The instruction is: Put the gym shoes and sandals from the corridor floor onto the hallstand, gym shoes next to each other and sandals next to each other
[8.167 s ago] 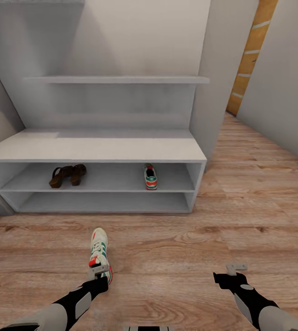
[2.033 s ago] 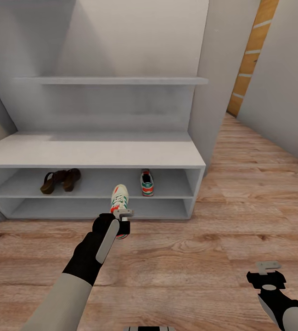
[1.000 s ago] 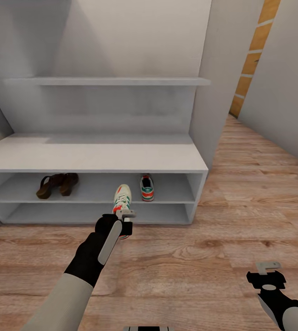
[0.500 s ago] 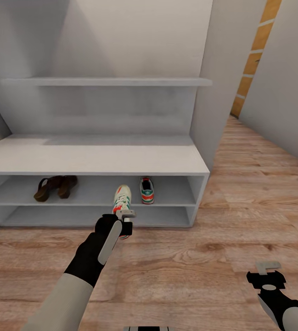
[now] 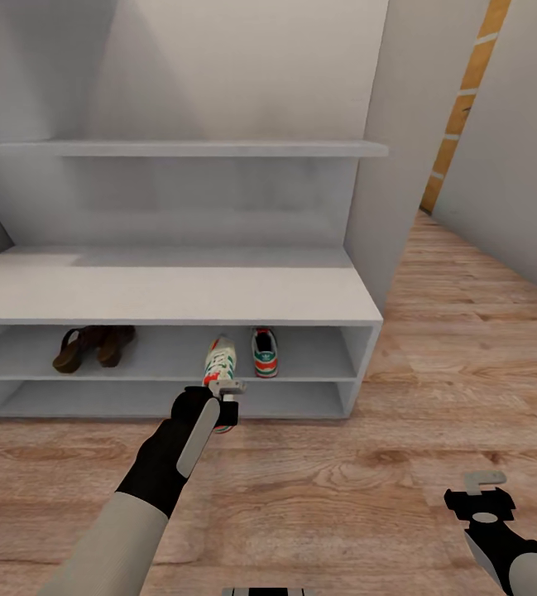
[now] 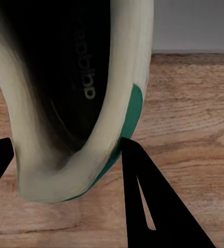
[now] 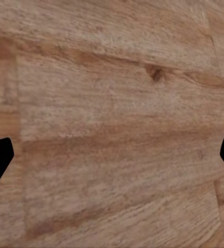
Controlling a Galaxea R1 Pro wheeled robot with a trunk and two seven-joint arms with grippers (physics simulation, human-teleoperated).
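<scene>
Shelf gap between sandals (image 5: pixel 93 347) and shoe (image 5: pixel 263 352) open

The gym shoe (image 5: pixel 219 362) in the left gripper (image 5: pixel 226 396) is cream-white with green side stripes and a red-orange patch; its inside (image 6: pixel 70 77) is black with pale lettering, its heel edge green. The second gym shoe (image 5: pixel 263 352) shows the same white, green and red-orange. The sandals (image 5: pixel 93 345) are dark brown. The hallstand (image 5: pixel 169 285) is pale grey-white. The corridor floor (image 5: pixel 342 480) is light-brown wood with darker grain and knots. Both arms are black and light grey.
</scene>
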